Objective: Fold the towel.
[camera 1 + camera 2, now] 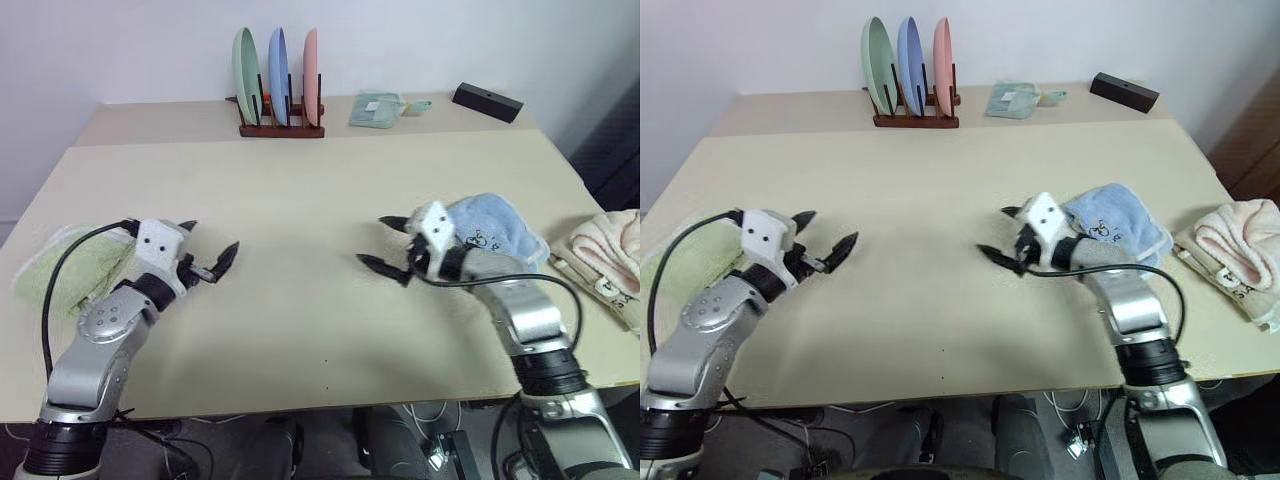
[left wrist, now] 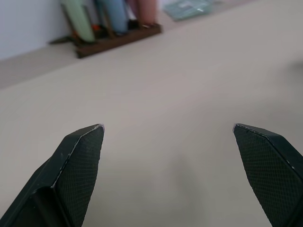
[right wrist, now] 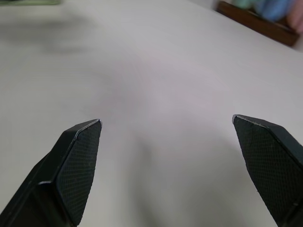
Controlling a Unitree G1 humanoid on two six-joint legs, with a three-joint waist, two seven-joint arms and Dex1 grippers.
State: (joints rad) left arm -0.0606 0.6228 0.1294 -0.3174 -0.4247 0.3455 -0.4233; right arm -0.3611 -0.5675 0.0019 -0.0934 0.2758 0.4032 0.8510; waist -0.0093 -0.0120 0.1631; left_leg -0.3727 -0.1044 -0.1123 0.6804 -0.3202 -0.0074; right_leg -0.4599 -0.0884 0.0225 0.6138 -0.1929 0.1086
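Observation:
The towel point(image 1: 62, 268) is light green terry cloth and lies bunched at the table's left edge, partly hidden behind my left arm. My left gripper point(image 1: 210, 240) hovers just to the right of it, apart from it, pointing toward the table's middle. Its fingers point(image 2: 78, 161) are spread wide with nothing between them. My right gripper point(image 1: 373, 240) stands right of centre, aimed leftward, open and holding nothing. In the right wrist view its fingers point(image 3: 75, 161) frame bare tabletop.
A light blue towel point(image 1: 492, 228) lies right behind my right wrist, and a pale pink towel point(image 1: 610, 252) sits at the right edge. At the back stand a wooden rack with three plates point(image 1: 280, 85), a teal cloth point(image 1: 376, 108) and a black box point(image 1: 487, 101).

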